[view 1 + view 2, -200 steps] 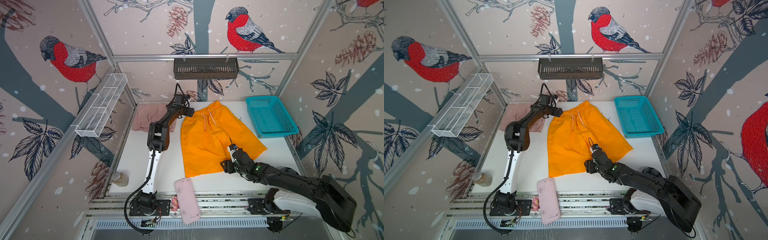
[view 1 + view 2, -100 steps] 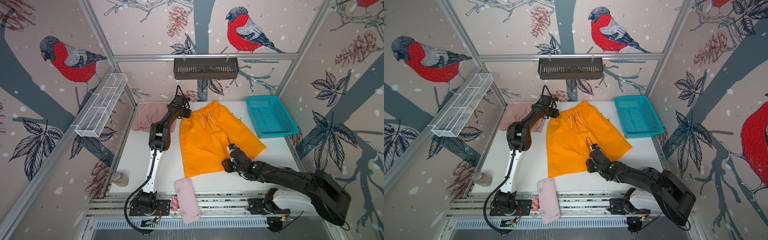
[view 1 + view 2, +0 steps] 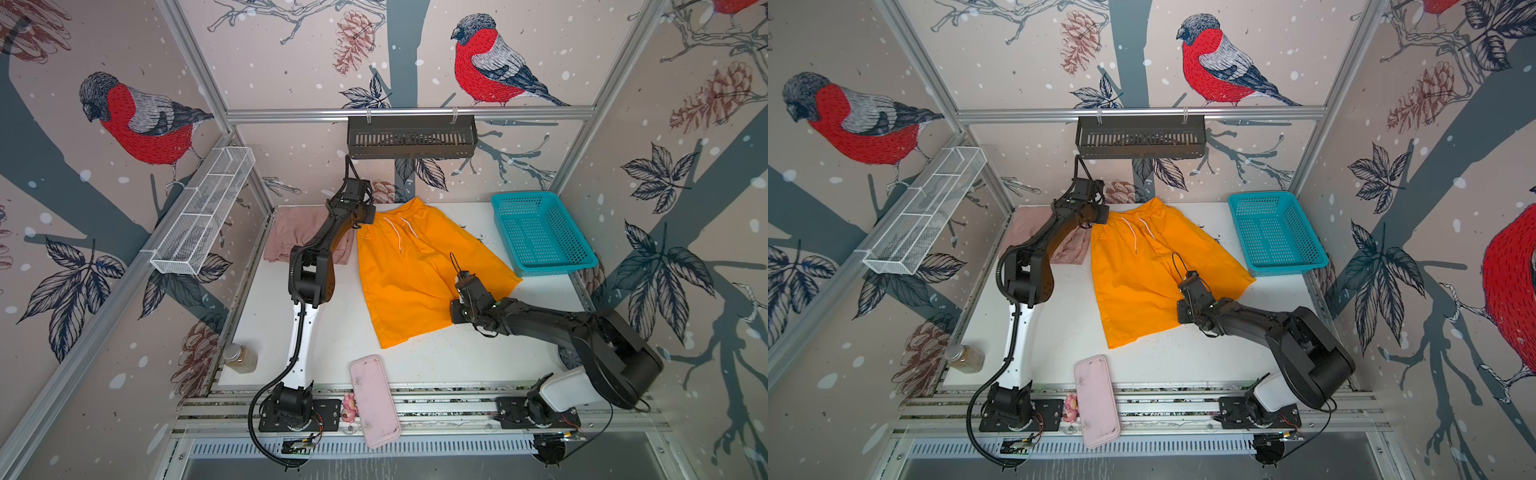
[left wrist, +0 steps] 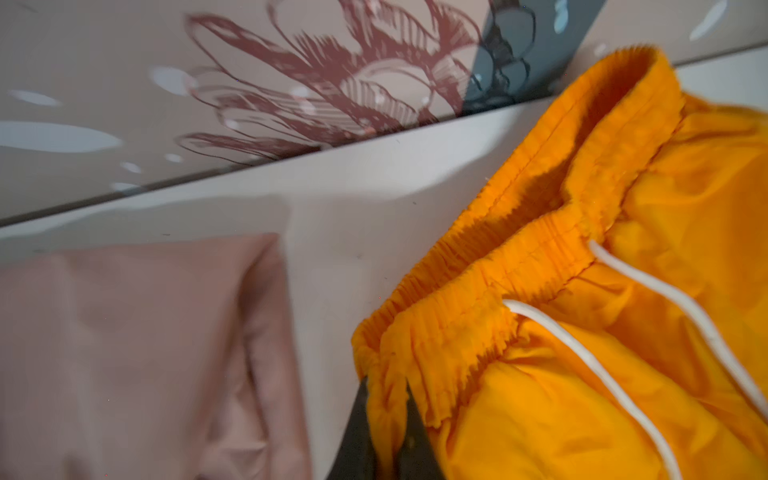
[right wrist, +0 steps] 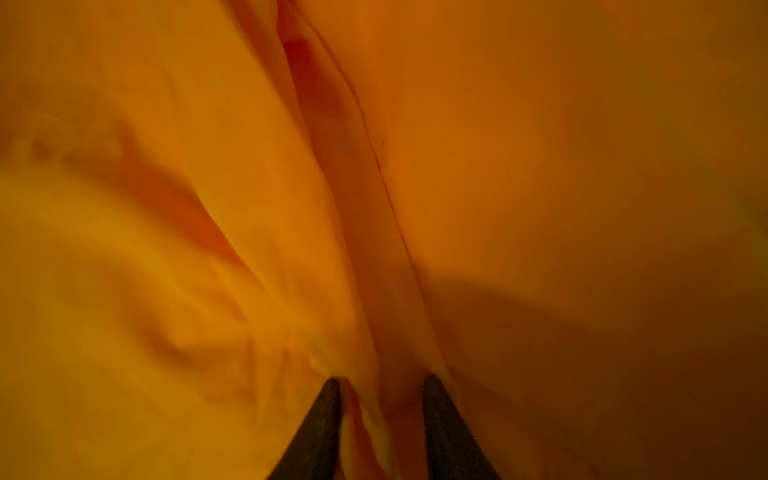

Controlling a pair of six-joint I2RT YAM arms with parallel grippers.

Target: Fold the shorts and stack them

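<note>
Orange shorts (image 3: 399, 266) are lying spread flat on table (image 3: 332, 332), not yet folded. Pink shorts (image 3: 286, 237) are sitting bunched at back-left, prob. as stack base. L gripper (image 4: 386, 395) is pinching the orange waistband corner tight. R gripper (image 5: 382, 390) is straddling a cloth ridge near the leg split, fingers narrow, can't tell if gripped. Likely prepping a lengthwise fold.

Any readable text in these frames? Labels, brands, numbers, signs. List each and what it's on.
No readable text in any view.
orange shorts, pink shorts: no print or tag showing.
teal basket, pink tray, jar: no legible label.
circuit board below the left arm's base: markings, if any, too small to read.
wall drawings: birds, pinecones, leaves only, no lettering.
</note>
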